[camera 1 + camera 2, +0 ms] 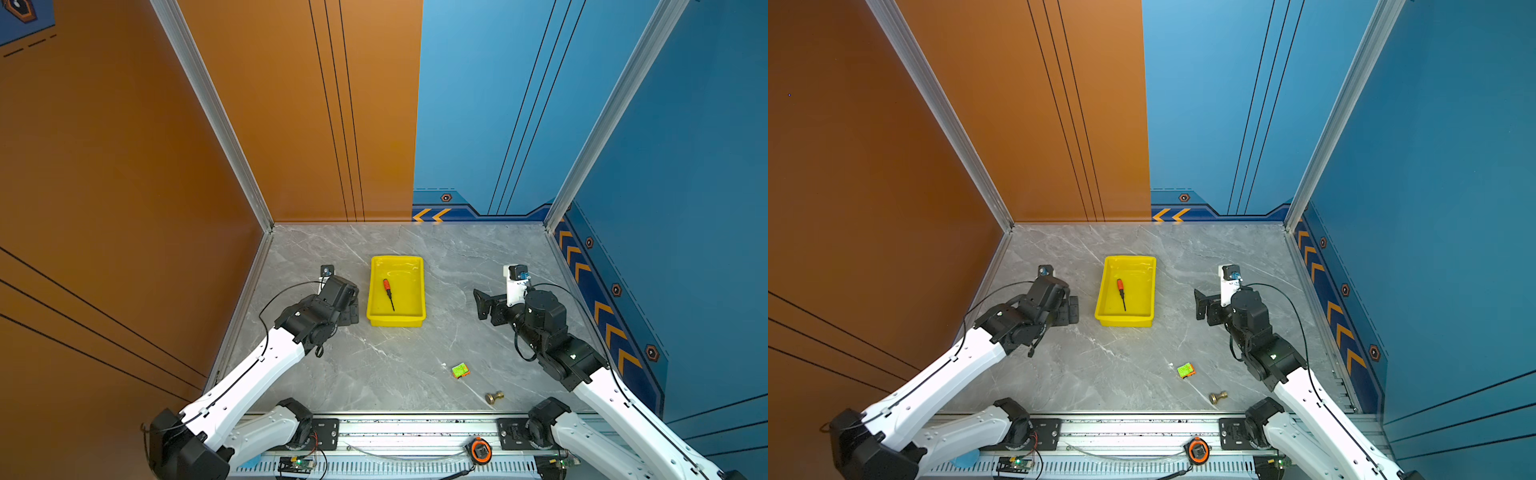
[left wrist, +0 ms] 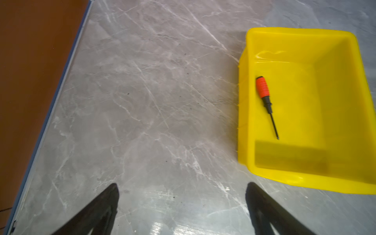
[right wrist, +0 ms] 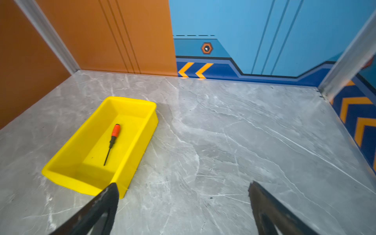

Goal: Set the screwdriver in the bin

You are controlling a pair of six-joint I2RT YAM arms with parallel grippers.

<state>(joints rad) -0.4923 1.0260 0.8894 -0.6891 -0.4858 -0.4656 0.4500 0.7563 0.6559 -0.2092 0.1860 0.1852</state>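
The small orange-handled, black-shafted screwdriver [image 1: 388, 294] lies flat inside the shallow yellow plastic bin [image 1: 397, 259]. The left end effector [image 2: 182, 188] and right end effector [image 3: 184, 184] gape empty. Best to retreat without nudging the bin.

- shallow rectangular glossy plastic bin [image 1: 396, 320]: bright yellow all over.
- slim screwdriver [image 1: 389, 294]: orange-red handle, black collar and shaft.
- stone-look counter [image 1: 374, 374]: grey marbling with white veins.
- small block [image 1: 460, 370]: green and orange.
- small metal knob [image 1: 494, 397]: brass-gold.
- orange wall panel [image 1: 291, 124]: thin dark lines.
- blue wall panel [image 1: 465, 104]: navy base band with orange chevrons.
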